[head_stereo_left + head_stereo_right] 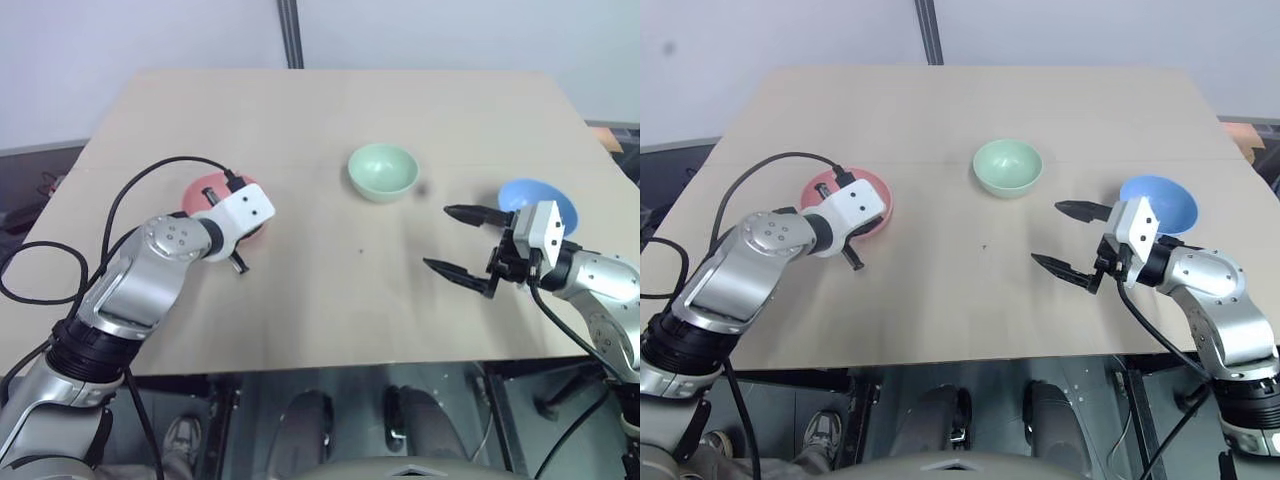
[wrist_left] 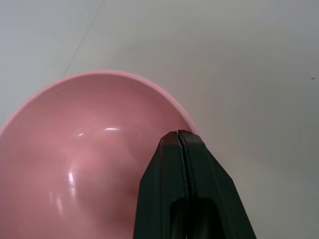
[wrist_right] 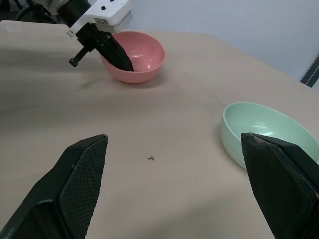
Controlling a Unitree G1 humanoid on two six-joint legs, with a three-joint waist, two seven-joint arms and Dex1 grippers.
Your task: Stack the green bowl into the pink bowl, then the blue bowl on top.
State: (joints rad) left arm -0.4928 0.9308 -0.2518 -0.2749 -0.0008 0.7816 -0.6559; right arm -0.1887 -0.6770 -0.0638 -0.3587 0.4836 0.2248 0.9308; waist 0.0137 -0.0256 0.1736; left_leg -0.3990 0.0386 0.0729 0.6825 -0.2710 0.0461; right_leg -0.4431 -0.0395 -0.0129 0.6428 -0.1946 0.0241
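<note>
Centrally, the green bowl (image 1: 382, 171) sits alone on the counter (image 1: 330, 310), bare room all around. Left, the pink bowl (image 1: 205, 192) has the closed left tool (image 3: 117, 52) at its near rim. Right, the wide-open right tool (image 1: 462, 243) hovers beside the blue bowl (image 1: 520, 194) near the counter's edge.

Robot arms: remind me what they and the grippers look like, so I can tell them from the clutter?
Both arms are silver-grey metal with rounded joint housings and loose black cables looping alongside. Each wrist carries a white boxy block. The left gripper and the right gripper each have two black, tapered fingers; the right one's fingers show a fine textured inner pad.
</note>
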